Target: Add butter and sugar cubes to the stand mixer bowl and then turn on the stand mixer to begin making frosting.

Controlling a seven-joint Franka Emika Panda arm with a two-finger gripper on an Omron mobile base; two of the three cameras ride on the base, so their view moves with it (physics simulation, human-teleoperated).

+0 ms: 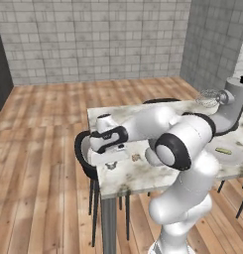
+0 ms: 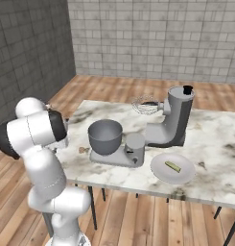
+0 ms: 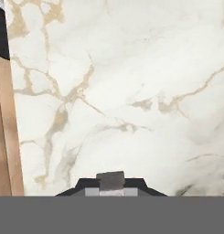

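Fingers [image 3: 111, 182] are pressed together, low over the table [image 3: 131, 68], and I cannot tell if anything is pinched between them. In the hand view they show as one small dark grey lump with no gap.

Going from big things to small, and using the stand mixer [image 2: 171, 125] as the marker:

The table [image 2: 215, 139] is white marble with tan and grey veins. It carries the stand mixer and everything else.

The white arm [image 1: 187, 149] bends low over the table's near corner, well away from the stand mixer, on the bowl's side.

The stand mixer is grey. Its head is tipped up, with the wire whisk [image 2: 145, 105] sticking out and a black knob [image 2: 187, 89] on top.

The stand mixer bowl [image 2: 105, 137] is dark grey and sits on the stand mixer's flat base, under and in front of the whisk.

A round white plate [image 2: 159, 175] lies just beside the stand mixer's base, on its near side.

The butter [image 2: 173, 166] is a small yellow-green stick lying on that plate.

One sugar cube [image 2: 82, 150] is a tiny tan bit on the table, past the bowl from the stand mixer, close to the arm.
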